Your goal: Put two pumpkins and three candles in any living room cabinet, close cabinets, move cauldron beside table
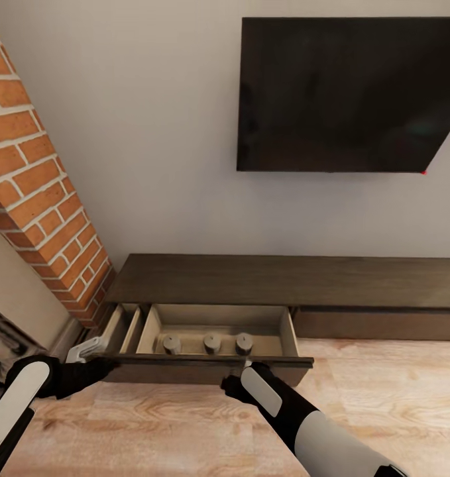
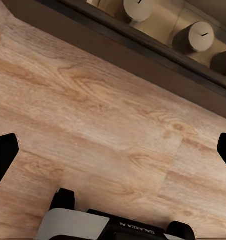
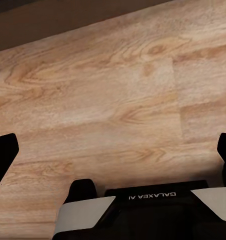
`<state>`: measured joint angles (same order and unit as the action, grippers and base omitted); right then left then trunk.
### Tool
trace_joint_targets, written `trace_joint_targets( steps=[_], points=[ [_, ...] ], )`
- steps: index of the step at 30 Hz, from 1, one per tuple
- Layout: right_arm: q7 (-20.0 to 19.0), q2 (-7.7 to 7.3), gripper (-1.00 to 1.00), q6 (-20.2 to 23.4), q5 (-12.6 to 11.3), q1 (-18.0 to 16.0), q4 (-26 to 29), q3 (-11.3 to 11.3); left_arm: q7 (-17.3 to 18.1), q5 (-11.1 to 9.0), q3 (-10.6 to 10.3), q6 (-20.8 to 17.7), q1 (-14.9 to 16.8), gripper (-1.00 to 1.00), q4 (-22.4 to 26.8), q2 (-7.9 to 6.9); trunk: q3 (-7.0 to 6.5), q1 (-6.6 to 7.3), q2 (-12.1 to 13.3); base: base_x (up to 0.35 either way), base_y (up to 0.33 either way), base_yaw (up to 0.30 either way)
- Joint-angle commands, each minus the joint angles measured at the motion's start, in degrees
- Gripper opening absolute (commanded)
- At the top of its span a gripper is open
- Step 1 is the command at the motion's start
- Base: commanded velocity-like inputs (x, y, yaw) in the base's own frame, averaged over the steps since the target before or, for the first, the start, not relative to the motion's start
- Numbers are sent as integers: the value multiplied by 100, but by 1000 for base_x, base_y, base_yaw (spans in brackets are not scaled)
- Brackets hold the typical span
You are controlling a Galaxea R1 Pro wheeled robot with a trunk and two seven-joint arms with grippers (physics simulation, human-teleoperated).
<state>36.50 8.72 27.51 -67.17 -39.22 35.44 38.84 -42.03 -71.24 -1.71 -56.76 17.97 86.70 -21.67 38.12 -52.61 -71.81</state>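
My right claw [image 3: 113, 150] at 6 o'clock hangs over the wood floor [image 1: 185, 430], fingers spread wide, gripping nothing. My left claw [image 2: 113, 150] at 8 o'clock, also wide open and empty, sits just before the drawer front. Past both, the cabinet [image 1: 284, 281] has one drawer [image 1: 287, 334] pulled out, three candles [image 1: 212, 342] upright in a row inside. At 12 o'clock, dark TV [image 1: 347, 93] on the wall; brick column [image 1: 39, 192] at 10.
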Motion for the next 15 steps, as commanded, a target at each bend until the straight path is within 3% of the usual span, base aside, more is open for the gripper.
trace_joint_targets(
  steps=[1, 5, 15],
  points=[
    [41, 1, 100, 9, -33, -6, 6, 21, -60, -57, -11, -2, 4, 100, 5, -5, 5, 3, -4, -322, 0, 0],
    [41, -1, 100, 10, -33, -6, 6, 21, -60, -61, -12, -2, 4, 100, 5, -5, 5, 3, -4, -208, 0, 0],
    [41, -2, 100, 10, -33, -6, 6, 21, -60, -50, -14, 0, 4, 100, -1, -4, 5, 3, -4, -14, 0, 0]
  ],
)
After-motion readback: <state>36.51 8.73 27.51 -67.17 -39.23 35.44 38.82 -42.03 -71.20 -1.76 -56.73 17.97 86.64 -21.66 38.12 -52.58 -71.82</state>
